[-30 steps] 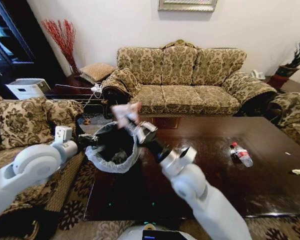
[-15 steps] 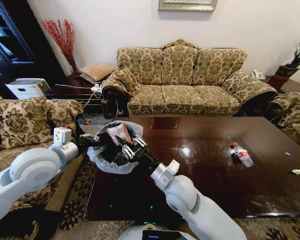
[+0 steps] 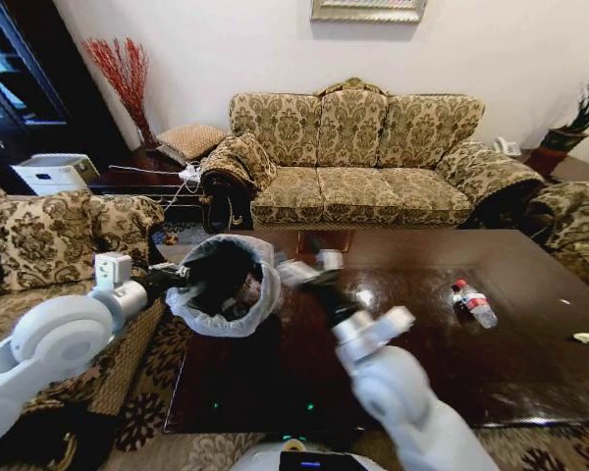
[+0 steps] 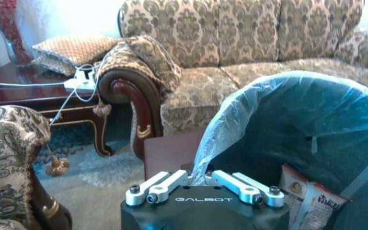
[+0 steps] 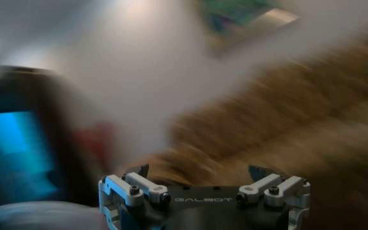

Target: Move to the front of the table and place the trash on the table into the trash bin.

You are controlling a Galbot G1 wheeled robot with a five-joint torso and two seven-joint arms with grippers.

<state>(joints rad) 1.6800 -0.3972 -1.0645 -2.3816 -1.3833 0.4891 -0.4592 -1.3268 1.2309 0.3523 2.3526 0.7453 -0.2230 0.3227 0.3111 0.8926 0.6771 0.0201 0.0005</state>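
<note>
The trash bin (image 3: 224,287), dark inside with a white bag over its rim, hangs at the left end of the table (image 3: 422,373). My left gripper (image 3: 173,279) is shut on its rim; the left wrist view shows that gripper (image 4: 200,178) at the bag's edge. Wrappers (image 4: 308,194) lie inside the trash bin (image 4: 299,129). My right gripper (image 3: 310,265) hovers over the table just right of the bin, open and empty, as the right wrist view confirms (image 5: 200,172). More trash rests on the table's right part: a clear bottle (image 3: 474,302) with a red cap and a white paper scrap (image 3: 585,338).
A patterned sofa (image 3: 353,147) stands behind the table and an armchair (image 3: 49,235) to the left. A tiny white scrap (image 3: 565,301) lies near the table's right edge. A side table (image 4: 17,88) carries a power strip and cables.
My right gripper held a white and pink wrapper above the bin, dipped into it, and has now pulled out to the right, empty. The wrapper stays in the bin.
</note>
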